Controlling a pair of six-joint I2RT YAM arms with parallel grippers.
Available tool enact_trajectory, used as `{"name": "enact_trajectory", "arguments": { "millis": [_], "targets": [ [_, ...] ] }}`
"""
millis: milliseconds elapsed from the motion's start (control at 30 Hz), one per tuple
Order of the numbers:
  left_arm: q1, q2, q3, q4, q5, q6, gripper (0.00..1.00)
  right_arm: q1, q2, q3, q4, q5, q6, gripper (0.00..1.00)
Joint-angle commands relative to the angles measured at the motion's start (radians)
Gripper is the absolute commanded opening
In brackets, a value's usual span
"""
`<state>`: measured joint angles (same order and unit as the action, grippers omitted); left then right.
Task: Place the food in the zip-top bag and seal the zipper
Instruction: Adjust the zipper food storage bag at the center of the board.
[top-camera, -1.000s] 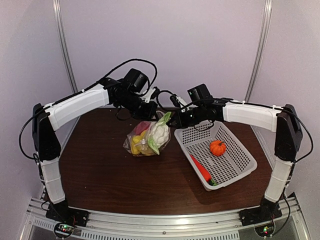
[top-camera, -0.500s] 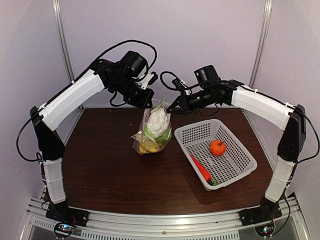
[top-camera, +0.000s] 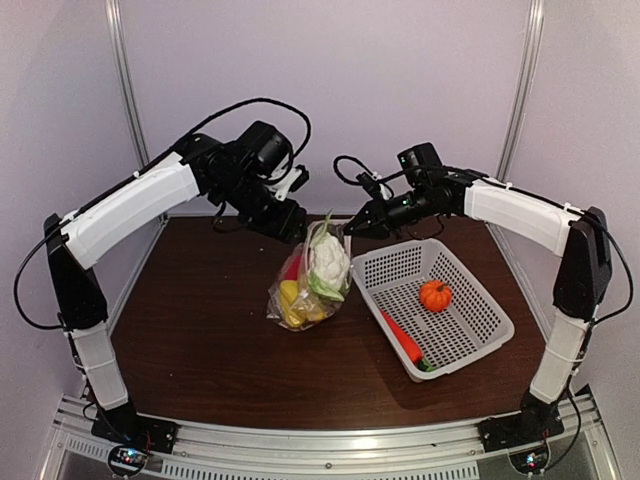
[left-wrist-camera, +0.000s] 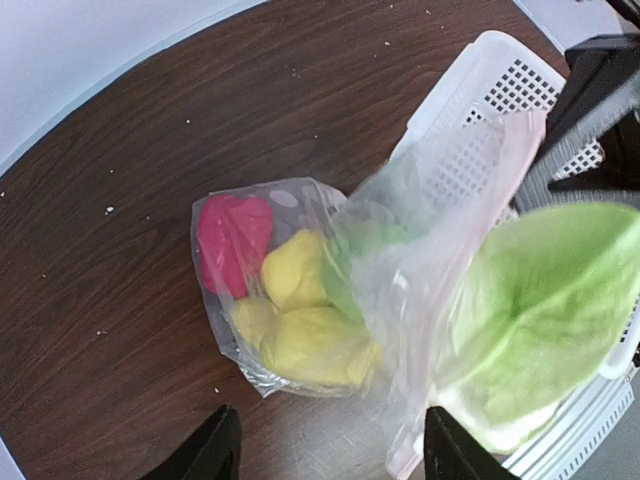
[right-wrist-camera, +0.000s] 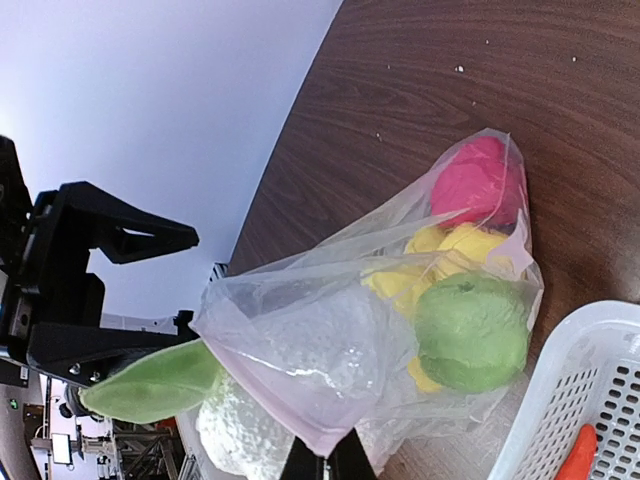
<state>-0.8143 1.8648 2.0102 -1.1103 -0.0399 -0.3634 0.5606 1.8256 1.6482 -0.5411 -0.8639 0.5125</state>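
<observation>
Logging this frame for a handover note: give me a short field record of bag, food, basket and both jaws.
zip-top bag: held upright, mouth unsealed
in bag: red pepper, lemons, green apple; cauliflower poking out the top
basket: pumpkin, carrot
left gripper: jaws open, beside bag top
right gripper: jaws shut on bag edge

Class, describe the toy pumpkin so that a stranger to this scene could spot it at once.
Find the white perforated basket on the right side of the brown table. Inside it, the pumpkin is the small round orange toy, unlike the long carrot lying beside it.
</observation>
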Motion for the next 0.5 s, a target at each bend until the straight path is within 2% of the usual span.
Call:
{"name": "enact_trajectory", "arguments": {
  "millis": [0,100,167,267,367,467],
  "targets": [
    [-0.007,-0.129,-0.180,0.110,0.057,-0.072,0.65,-0.009,0.001,-0.055,0.158,-0.080,0.133,0.00],
    [-0.054,-0.291,-0.417,0.261,0.058,-0.054,0.68,-0.010,-0.003,-0.100,0.219,-0.101,0.189,0.00],
    [-0.130,-0.436,-0.600,0.442,0.023,-0.007,0.70,-0.012,-0.008,-0.106,0.226,-0.093,0.188,0.00],
    [-0.191,-0.563,-0.845,0.692,-0.041,-0.079,0.69,-0.015,-0.008,-0.105,0.240,-0.099,0.206,0.00],
    [-0.250,-0.513,-0.919,0.755,-0.155,-0.063,0.62,-0.014,-0.009,-0.101,0.254,-0.101,0.218,0.00],
    [-0.287,-0.398,-0.890,0.722,-0.266,-0.024,0.57,-0.014,-0.010,-0.105,0.266,-0.103,0.227,0.00]
  ]
}}
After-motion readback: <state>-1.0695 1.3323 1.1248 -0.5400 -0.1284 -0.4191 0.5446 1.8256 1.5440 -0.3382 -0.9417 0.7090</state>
